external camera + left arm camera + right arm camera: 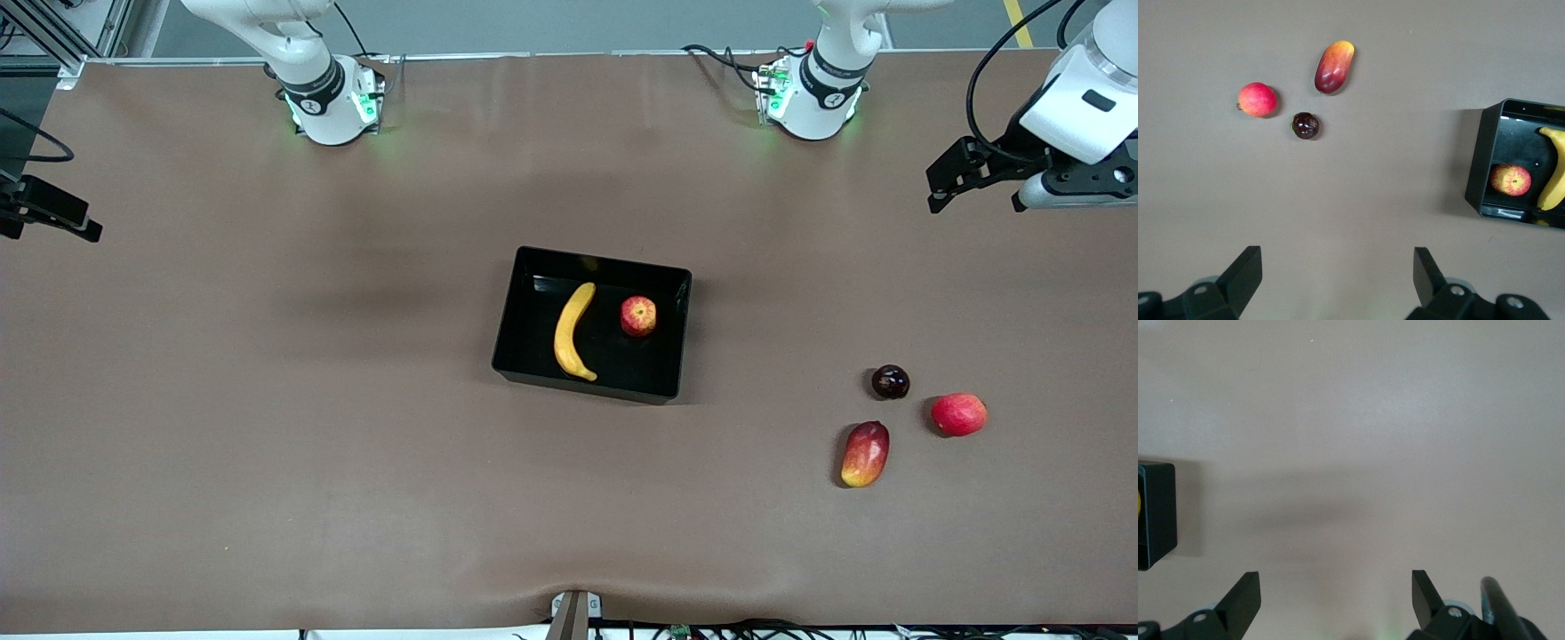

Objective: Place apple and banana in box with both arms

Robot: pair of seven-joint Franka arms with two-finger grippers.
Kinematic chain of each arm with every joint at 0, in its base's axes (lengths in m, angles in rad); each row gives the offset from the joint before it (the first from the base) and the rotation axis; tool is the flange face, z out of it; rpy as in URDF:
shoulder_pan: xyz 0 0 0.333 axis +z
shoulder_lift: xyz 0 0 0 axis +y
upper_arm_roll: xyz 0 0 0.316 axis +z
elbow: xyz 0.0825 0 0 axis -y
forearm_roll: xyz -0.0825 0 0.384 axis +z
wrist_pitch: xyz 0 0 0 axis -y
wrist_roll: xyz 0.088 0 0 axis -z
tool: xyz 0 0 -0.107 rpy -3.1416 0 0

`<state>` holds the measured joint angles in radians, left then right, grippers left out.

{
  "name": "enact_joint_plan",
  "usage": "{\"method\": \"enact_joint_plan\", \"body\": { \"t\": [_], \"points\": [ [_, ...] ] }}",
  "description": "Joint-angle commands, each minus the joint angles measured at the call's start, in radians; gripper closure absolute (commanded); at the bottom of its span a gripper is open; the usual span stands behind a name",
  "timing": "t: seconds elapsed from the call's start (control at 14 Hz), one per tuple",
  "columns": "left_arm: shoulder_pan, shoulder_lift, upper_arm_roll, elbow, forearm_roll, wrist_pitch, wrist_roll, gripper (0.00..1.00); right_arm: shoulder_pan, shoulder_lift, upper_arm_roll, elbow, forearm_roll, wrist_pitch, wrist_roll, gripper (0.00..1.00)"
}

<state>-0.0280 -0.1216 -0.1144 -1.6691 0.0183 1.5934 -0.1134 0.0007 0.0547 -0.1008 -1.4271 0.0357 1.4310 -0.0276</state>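
Left gripper [1337,277]: fingers spread wide with nothing between them, raised over bare table at the left arm's end.
Right gripper [1335,597]: fingers likewise parted and empty, raised over bare table at the right arm's end.
Box [516,302]: black, mid-table, between the two arms' ends.
Banana [573,332]: lying in the box, on the side toward the right arm's end.
Apple [638,316]: in the box beside the banana, toward the left arm's end, apart from it.
Dark round fruit [890,381]: on the table toward the left arm's end.
Plain red fruit [958,414]: near the dark round fruit.
Mango [865,453]: nearest the front camera of the three.
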Motion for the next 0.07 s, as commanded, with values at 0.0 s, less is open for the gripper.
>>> {"method": "enact_joint_plan", "body": {
  "t": [0.0],
  "points": [
    [0.005,0.011,0.002,0.026,-0.018,-0.013,0.040,0.00,-0.016,-0.004,0.009,0.004,0.004,-0.004,0.008,0.00]
  ]
}}
